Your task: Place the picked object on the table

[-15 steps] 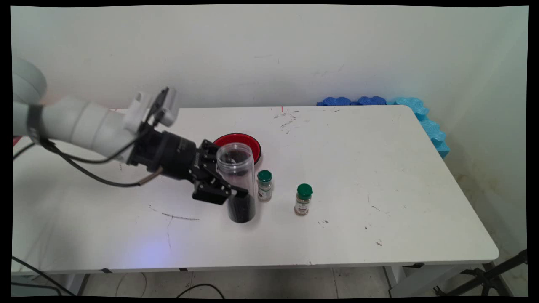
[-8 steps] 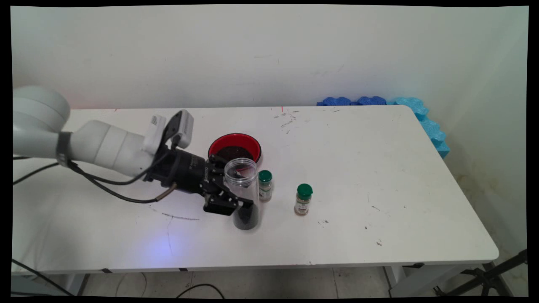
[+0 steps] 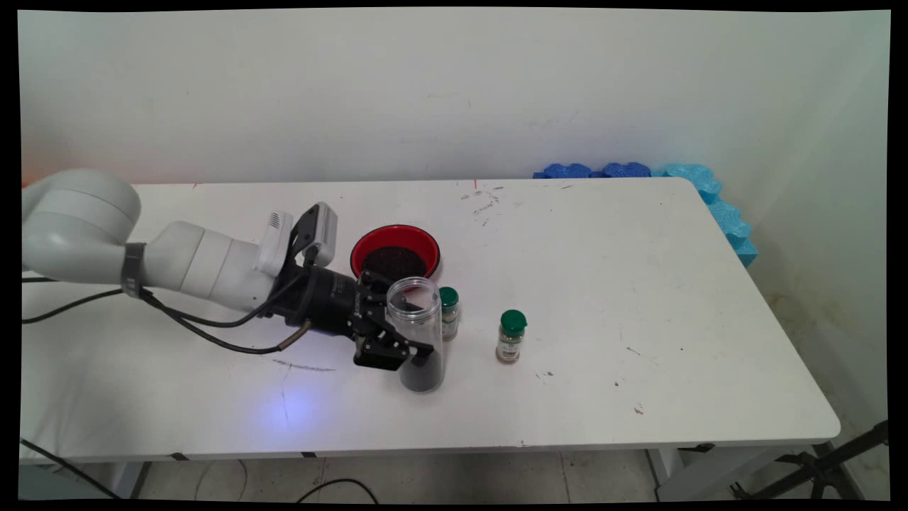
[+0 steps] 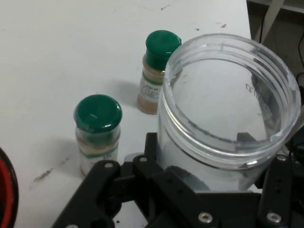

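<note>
On the white table (image 3: 638, 298), a thin dark scuff line (image 3: 305, 367) was seen on the near side, just left of the arm's working end. Just beyond it, the black gripper (image 3: 415, 342) (image 4: 213, 190) was held low and nearly level, reaching in from the left, and its two fingers were closed around the middle of a clear plastic jar (image 3: 420, 330) (image 4: 228, 118). The jar was held upright, with its mouth open and no lid on it. A dark fill was seen in its bottom part, while the upper part was seen through. Its base was at or just above the tabletop; whether it was touching could not be told. To the right of the jar, apart from it, a small spice bottle with a green cap (image 3: 511, 336) (image 4: 156, 71) was stood upright on the table. A second green-capped spice bottle (image 3: 447, 312) (image 4: 97, 130) was stood slightly farther back, just beside the jar on its right, partly hidden behind the jar's rim in the main view. Farther still, behind the gripper and the jar, a red bowl (image 3: 395, 245) (image 4: 4, 190) with dark contents was set on the table. At the far right corner, blue foam pieces (image 3: 709, 191) were lined along the table's edge against the wall
</note>
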Robot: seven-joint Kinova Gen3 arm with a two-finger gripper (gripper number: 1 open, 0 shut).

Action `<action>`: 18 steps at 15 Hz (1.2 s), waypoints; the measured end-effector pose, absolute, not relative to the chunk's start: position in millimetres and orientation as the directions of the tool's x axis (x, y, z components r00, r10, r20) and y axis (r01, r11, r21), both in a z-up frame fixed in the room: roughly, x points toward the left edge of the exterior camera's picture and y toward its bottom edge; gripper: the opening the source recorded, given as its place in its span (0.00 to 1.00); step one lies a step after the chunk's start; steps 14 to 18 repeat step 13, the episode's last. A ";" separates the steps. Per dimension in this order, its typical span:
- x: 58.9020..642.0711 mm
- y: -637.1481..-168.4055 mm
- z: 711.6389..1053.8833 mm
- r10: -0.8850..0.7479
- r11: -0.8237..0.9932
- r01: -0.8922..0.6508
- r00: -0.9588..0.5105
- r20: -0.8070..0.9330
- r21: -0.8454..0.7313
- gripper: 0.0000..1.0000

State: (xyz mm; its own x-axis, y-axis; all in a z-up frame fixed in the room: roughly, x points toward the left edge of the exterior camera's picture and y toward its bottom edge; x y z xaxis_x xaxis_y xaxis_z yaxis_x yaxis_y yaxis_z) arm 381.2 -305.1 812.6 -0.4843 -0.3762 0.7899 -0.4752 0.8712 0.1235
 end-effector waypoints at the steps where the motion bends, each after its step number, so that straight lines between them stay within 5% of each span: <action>1: 380.9 -305.2 811.2 -0.375 0.871 -0.475 -0.484 0.790 0.123 0.00; 9: 378.7 -307.0 799.4 -0.358 0.878 -0.466 -0.488 0.796 0.110 0.00; 10: 378.6 -307.2 798.8 -0.358 0.878 -0.466 -0.488 0.796 0.109 1.00; 18: 378.6 -308.2 797.0 -0.352 0.881 -0.461 -0.490 0.797 0.105 1.00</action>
